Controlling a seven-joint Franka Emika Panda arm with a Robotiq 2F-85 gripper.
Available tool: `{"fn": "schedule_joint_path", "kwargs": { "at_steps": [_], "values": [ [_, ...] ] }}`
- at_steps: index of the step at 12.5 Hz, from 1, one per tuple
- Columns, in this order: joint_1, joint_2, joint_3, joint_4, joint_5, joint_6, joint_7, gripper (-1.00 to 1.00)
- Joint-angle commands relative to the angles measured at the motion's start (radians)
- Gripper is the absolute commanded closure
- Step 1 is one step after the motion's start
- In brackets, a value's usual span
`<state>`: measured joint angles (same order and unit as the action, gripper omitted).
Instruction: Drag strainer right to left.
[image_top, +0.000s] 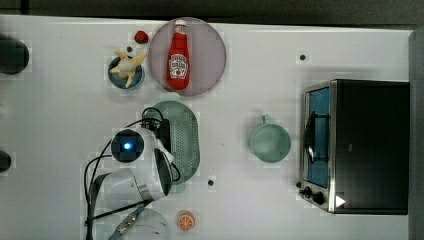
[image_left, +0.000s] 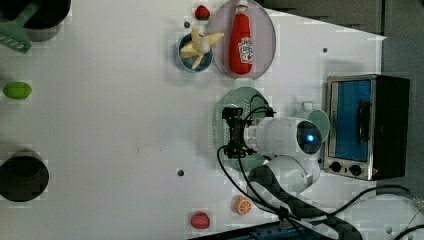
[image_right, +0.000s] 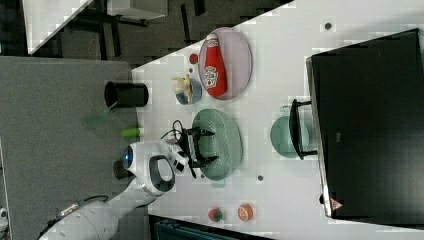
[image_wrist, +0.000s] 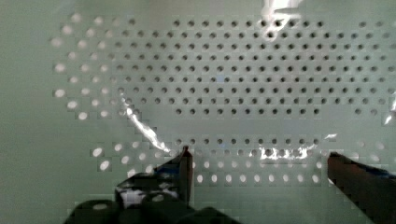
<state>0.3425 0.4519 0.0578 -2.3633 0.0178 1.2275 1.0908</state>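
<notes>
The gripper (image_right: 210, 146) hangs with its fingers (image_wrist: 186, 170) spread wide over the inside of the strainer (image_top: 186, 137), pinching nothing. In the top view, the pale green strainer lies near the table's (image_top: 60, 120) middle. From it, the ketchup bottle (image_top: 178, 55) on a round plate (image_top: 212, 55) sits at twelve o'clock, the banana bowl (image_top: 127, 70) at eleven, the mint cup (image_top: 270, 142) at three with the toaster oven (image_top: 360, 145) beyond, and an orange slice (image_top: 185, 220) at six.
</notes>
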Motion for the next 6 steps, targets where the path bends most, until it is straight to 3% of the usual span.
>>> {"fn": "schedule_joint_path", "kwargs": {
  "at_steps": [1,6],
  "values": [
    [0.055,0.029,0.011,0.103,0.052,-0.072,0.057,-1.00],
    [0.143,0.091,0.014,0.237,0.140,-0.160,0.058,-1.00]
  ]
}}
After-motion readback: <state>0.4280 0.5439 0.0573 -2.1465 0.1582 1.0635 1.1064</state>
